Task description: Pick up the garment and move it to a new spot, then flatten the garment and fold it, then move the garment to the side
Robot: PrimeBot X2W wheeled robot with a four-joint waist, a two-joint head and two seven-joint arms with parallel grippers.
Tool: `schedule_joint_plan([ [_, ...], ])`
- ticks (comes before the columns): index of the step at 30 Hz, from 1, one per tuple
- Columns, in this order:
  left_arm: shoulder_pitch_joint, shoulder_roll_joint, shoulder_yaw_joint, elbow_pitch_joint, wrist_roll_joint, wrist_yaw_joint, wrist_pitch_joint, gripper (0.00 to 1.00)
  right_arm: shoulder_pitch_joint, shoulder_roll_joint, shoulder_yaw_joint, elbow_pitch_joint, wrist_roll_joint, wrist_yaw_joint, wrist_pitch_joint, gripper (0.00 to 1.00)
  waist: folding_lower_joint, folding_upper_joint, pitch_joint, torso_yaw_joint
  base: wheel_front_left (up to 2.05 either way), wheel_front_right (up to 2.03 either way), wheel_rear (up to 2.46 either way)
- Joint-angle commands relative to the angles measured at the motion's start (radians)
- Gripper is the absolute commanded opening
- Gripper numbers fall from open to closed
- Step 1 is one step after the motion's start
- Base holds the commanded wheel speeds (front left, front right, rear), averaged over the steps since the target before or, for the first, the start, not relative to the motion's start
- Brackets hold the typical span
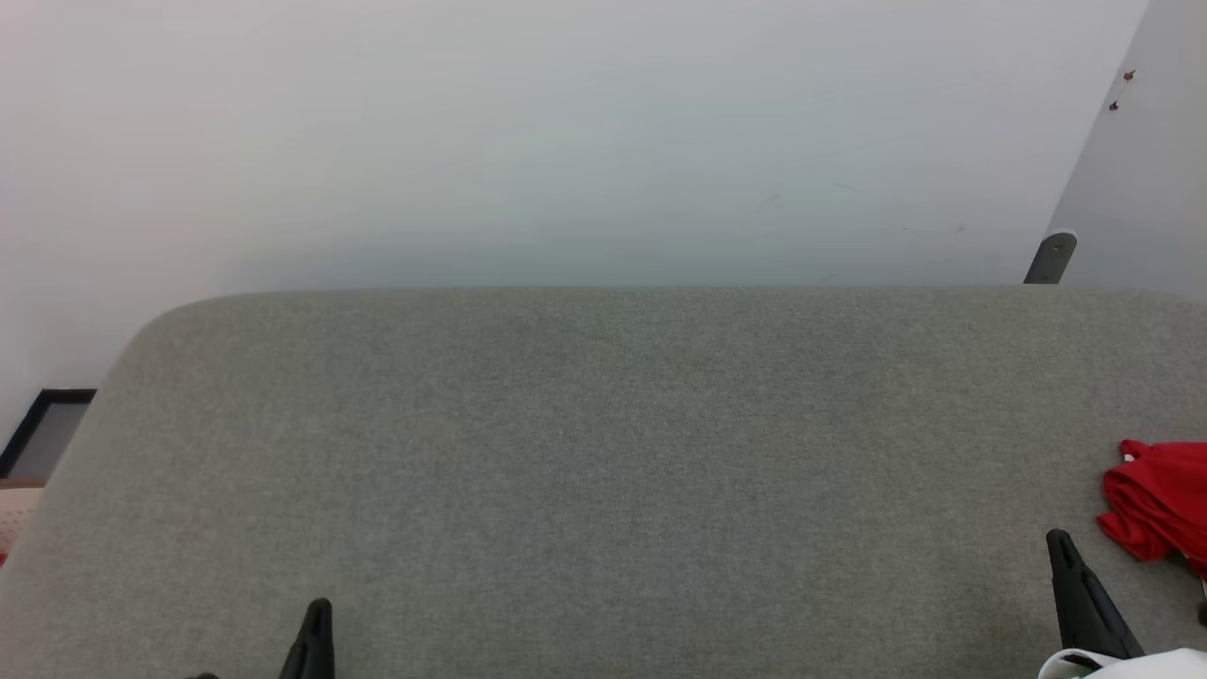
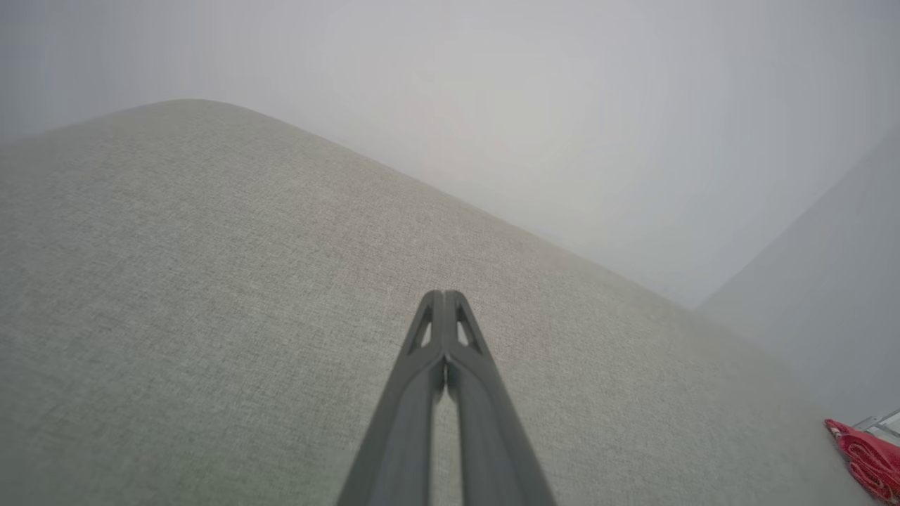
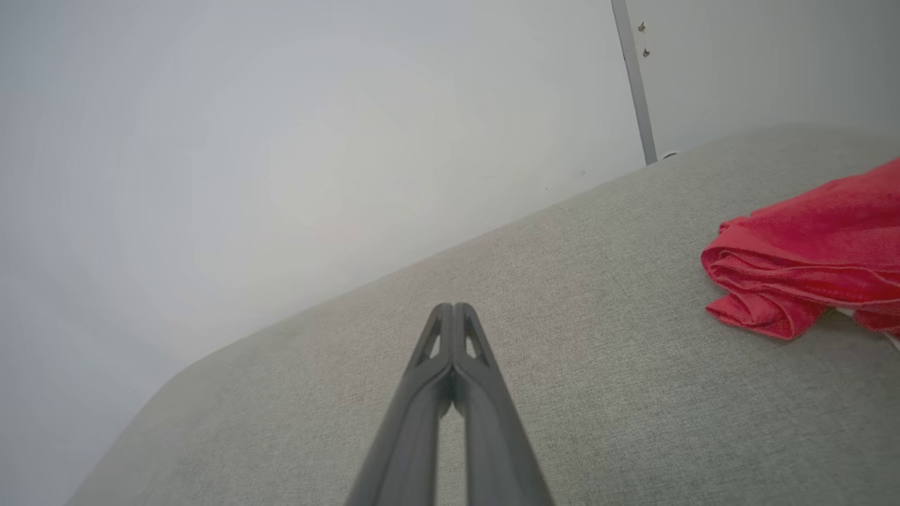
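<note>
1. As I look down through the head camera, a grey fabric-covered surface (image 1: 603,453) fills the lower half, with a pale wall (image 1: 566,141) behind it at 12 o'clock.
2. The garment (image 1: 1158,505) lies bunched in a red heap on that surface at about 4 o'clock, cut off by the frame edge. I cannot make out any lettering on it.
3. The left gripper (image 1: 319,618) pokes in at 7 o'clock, well apart from the garment. In its wrist view the two dark fingers are pressed together at the tips, gripping nothing, over grey fabric.
4. The right gripper (image 1: 1063,542) rises at 5 o'clock, near the garment but apart from it. The red heap sits at its 2 o'clock. Its wrist view shows the fingers closed tip to tip and empty, with the red folds at 3 o'clock and a sliver of white under them.
5. A dark post (image 1: 1051,256) stands at 2 o'clock, just behind the surface's far edge.
</note>
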Motion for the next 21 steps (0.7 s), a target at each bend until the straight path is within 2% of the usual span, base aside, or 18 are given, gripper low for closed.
schedule_joint_plan([
  [1,-0.031,0.003,0.006,-0.011,-0.040,0.000,0.010,0.00,-0.032,-0.002,-0.008,-0.009,0.038,0.000,0.005,0.00,0.0000,0.0000,0.001,-0.001,0.00,0.00,0.00],
  [21,-0.097,-0.011,0.019,0.013,-0.322,-0.001,0.090,0.00,-0.079,0.027,-0.024,0.030,0.294,0.000,0.058,0.00,0.0000,0.0000,0.015,-0.007,0.00,0.00,0.00],
])
